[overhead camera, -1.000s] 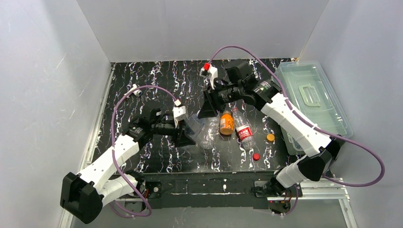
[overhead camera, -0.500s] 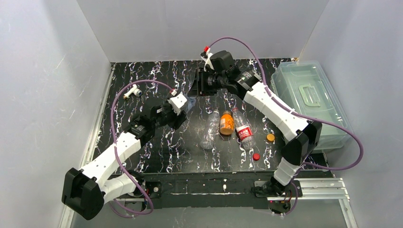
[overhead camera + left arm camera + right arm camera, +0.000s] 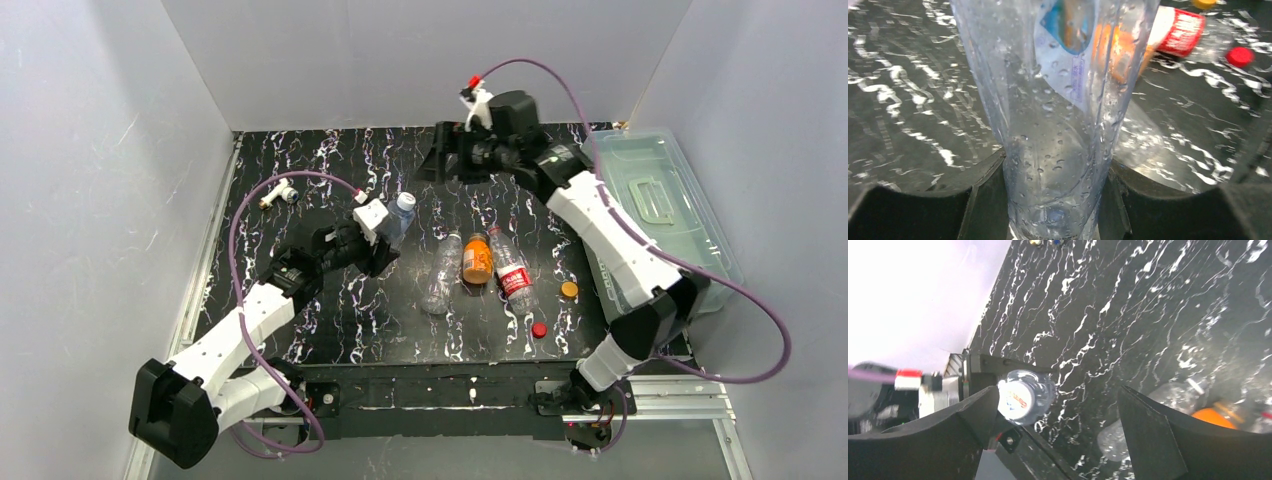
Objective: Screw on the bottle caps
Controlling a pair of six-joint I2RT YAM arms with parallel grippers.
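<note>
A clear plastic bottle (image 3: 395, 222) is clamped low on its body by my left gripper (image 3: 382, 244), which is shut on it; the wet bottle (image 3: 1058, 115) fills the left wrist view between both jaws. A white cap (image 3: 404, 201) sits on its neck, and the cap (image 3: 1017, 400) faces the right wrist camera. My right gripper (image 3: 438, 162) hangs open near the back wall, apart from the bottle, nothing between its fingers (image 3: 1168, 440). A red cap (image 3: 539, 329) and an orange-yellow cap (image 3: 569, 290) lie loose on the mat at the right.
Three bottles lie at mid-table: a clear one (image 3: 440, 275), an orange one (image 3: 477, 258) and a red-labelled one (image 3: 512, 272). A white-and-brass T-shaped fitting (image 3: 278, 195) rests at the far left. A lidded clear plastic bin (image 3: 660, 205) stands along the right edge.
My right gripper left the held bottle's top, drew back toward the rear wall and opened wide. The left gripper moved and turned, keeping hold of the bottle, whose white cap now shows.
</note>
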